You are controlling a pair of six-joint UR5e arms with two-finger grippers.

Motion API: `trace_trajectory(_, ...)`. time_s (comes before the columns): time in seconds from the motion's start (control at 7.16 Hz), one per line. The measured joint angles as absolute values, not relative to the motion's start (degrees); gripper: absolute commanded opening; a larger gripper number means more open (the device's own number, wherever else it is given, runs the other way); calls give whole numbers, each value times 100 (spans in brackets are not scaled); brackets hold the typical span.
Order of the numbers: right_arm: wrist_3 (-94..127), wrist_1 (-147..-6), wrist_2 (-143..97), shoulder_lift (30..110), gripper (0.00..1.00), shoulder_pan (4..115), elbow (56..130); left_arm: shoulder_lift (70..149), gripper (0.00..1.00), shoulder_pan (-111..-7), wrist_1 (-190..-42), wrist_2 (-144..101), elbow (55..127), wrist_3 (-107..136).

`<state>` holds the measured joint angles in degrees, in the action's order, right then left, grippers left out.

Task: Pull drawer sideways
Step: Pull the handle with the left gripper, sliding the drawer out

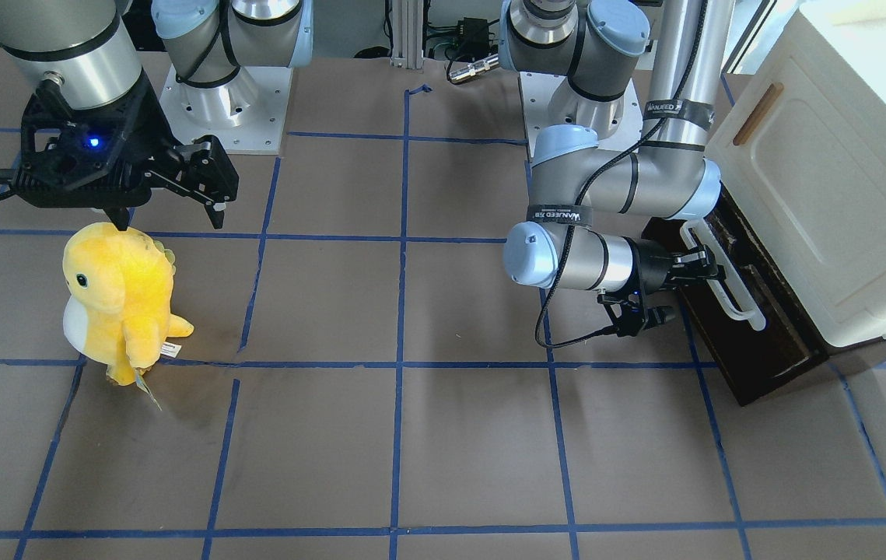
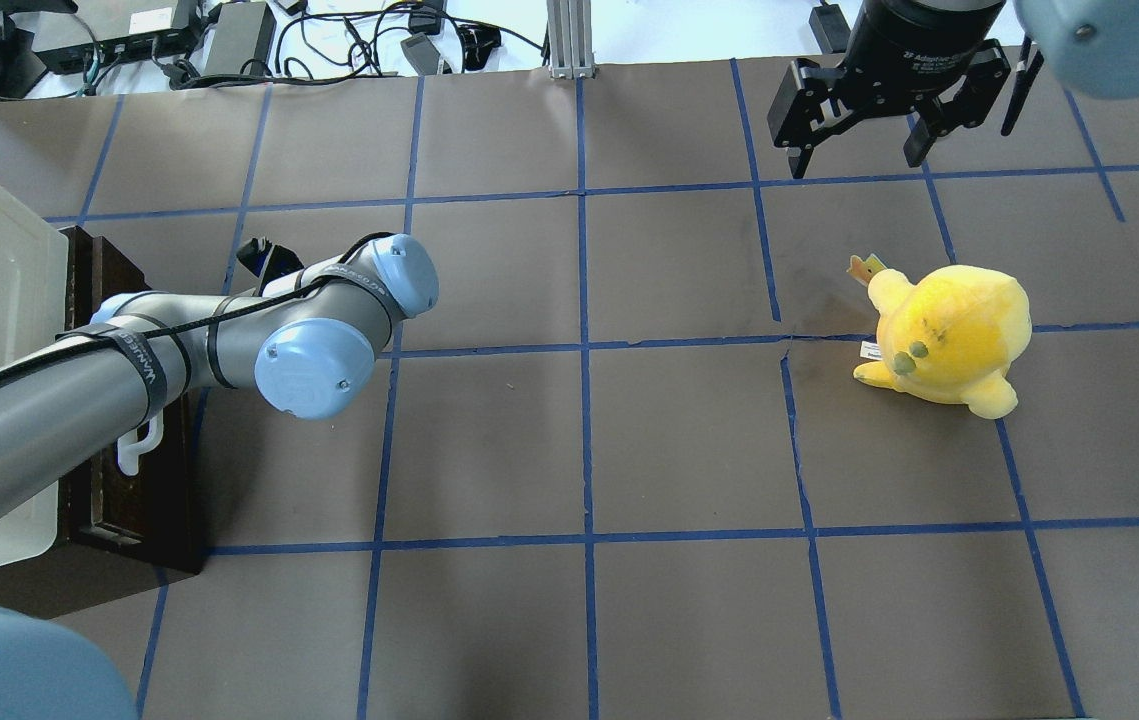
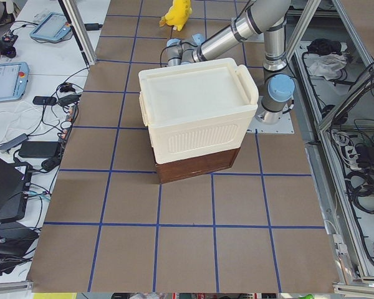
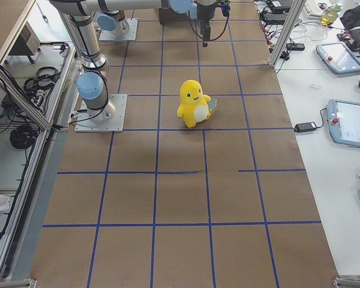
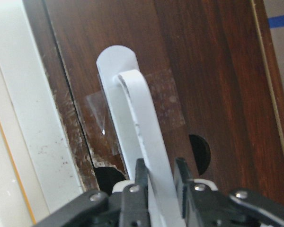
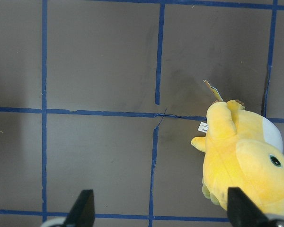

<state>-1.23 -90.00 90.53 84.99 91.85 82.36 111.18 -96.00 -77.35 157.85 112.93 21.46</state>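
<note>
The drawer (image 1: pixel 769 350) has a dark brown wooden front and a long white bar handle (image 1: pixel 723 284). It sits at the bottom of a cream-white cabinet (image 1: pixel 824 171). My left gripper (image 1: pixel 693 263) is shut on the handle near its middle. In the left wrist view the fingers (image 5: pixel 141 175) clamp the white bar (image 5: pixel 142 118) against the brown front (image 5: pixel 203 71). The overhead view shows the drawer (image 2: pixel 129 500) mostly under my left arm. My right gripper (image 1: pixel 170 218) is open and empty, above and apart from the plush.
A yellow plush toy (image 1: pixel 120 299) stands on the brown mat under my right gripper, and shows in the right wrist view (image 6: pixel 246 156). The cabinet door has a small brown handle (image 1: pixel 758 114). Blue tape lines grid the table.
</note>
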Motion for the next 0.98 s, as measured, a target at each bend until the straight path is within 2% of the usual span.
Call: trace_trajectory(0.98,-123,-9000,9053,8499,100,9184,8235,11118,26,-9927,-7726,15526,11105,2157)
